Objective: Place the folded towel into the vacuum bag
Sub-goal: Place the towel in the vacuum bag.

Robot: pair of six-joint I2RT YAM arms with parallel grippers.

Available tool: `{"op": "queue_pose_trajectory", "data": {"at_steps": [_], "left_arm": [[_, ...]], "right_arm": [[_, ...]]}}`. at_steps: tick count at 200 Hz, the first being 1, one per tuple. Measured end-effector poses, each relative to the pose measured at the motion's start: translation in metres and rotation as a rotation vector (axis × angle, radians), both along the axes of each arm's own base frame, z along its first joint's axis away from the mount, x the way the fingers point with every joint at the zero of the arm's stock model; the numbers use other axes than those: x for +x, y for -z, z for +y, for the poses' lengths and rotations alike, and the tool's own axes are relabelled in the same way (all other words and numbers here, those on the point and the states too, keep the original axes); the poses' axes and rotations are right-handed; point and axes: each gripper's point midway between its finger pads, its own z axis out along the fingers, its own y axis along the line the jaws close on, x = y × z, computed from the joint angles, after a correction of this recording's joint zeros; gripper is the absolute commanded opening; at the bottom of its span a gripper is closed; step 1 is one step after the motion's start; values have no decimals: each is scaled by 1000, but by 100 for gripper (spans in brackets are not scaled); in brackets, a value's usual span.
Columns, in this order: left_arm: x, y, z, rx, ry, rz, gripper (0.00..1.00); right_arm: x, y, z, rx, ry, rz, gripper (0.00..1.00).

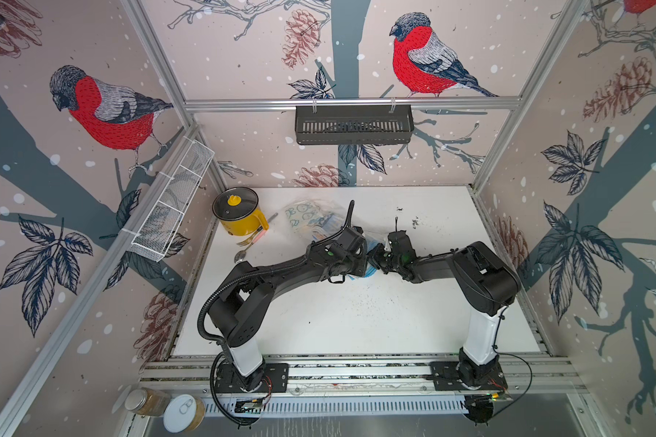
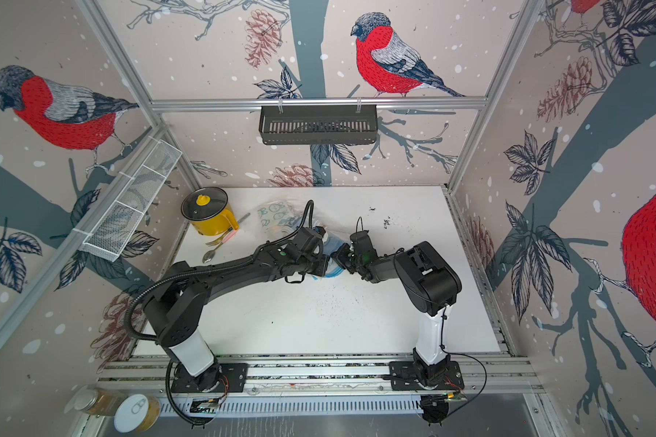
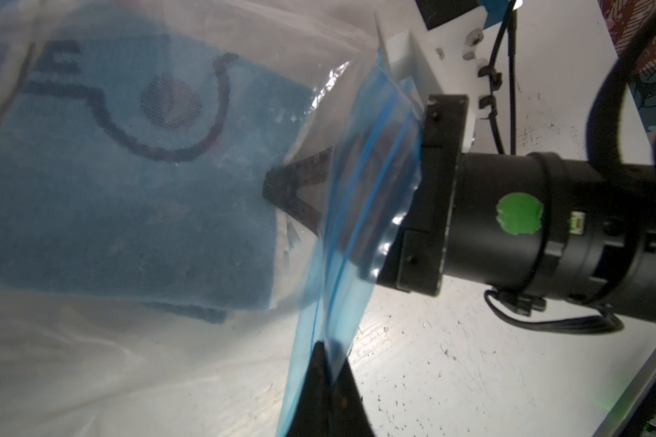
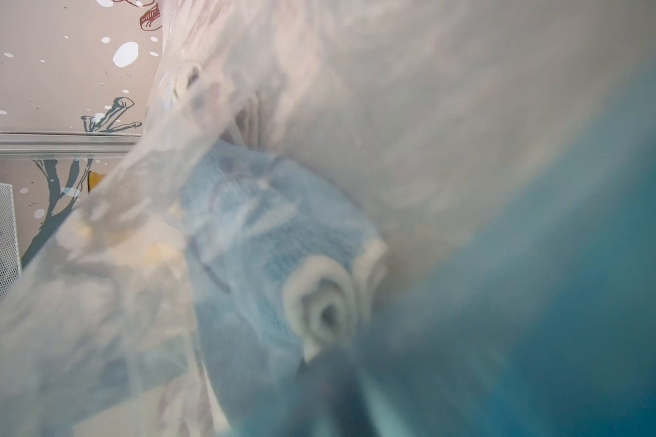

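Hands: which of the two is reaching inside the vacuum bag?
The right hand: its fingers show through the clear plastic, at the blue towel. The left hand only pinches the blue zip strip of the vacuum bag.

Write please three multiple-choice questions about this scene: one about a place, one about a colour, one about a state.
1. Where does the yellow pot stand?
A. At the far left of the table
B. In the black wall basket
C. Between the two arm bases

2. What colour is the zip strip of the vacuum bag?
A. Red
B. Blue
C. Green

3. How is the left gripper?
A. Open above the table
B. Shut on a spoon
C. Shut on the zip strip

Answers: 1 A, in both top views the pot sits at the back by the left wall. 2 B, the strip shows blue in the left wrist view. 3 C, the fingers pinch the strip in that same view.
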Motion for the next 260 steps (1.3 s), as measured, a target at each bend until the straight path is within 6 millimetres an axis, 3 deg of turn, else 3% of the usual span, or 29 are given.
{"op": "queue_pose_trajectory", "data": {"at_steps": [35, 95, 137, 166, 189, 209, 228, 260], "left_arm": [[-1, -1, 1, -1, -1, -3, 0], [-2, 1, 3, 6, -2, 0, 0], [-2, 1, 3, 5, -3, -1, 0], [-4, 1, 4, 5, -2, 0, 0], [-4, 0, 4, 0, 1, 0, 0], [-3, -1, 3, -7, 3, -5, 0], [-4, -3, 3, -11, 3, -9, 1], [-4, -7, 3, -18, 3, -15, 11]], "right_arm": [[7, 0, 12, 31, 6, -3, 1], [-3, 0, 37, 54, -32, -7, 1], [-2, 2, 42, 73, -42, -14, 1], [2, 2, 34, 77, -26, -17, 3], [5, 1, 28, 86, -18, -23, 11], [5, -2, 23, 90, -14, -27, 30], [2, -9, 21, 92, -15, -41, 42], [-1, -20, 14, 81, -18, -59, 49]]}}
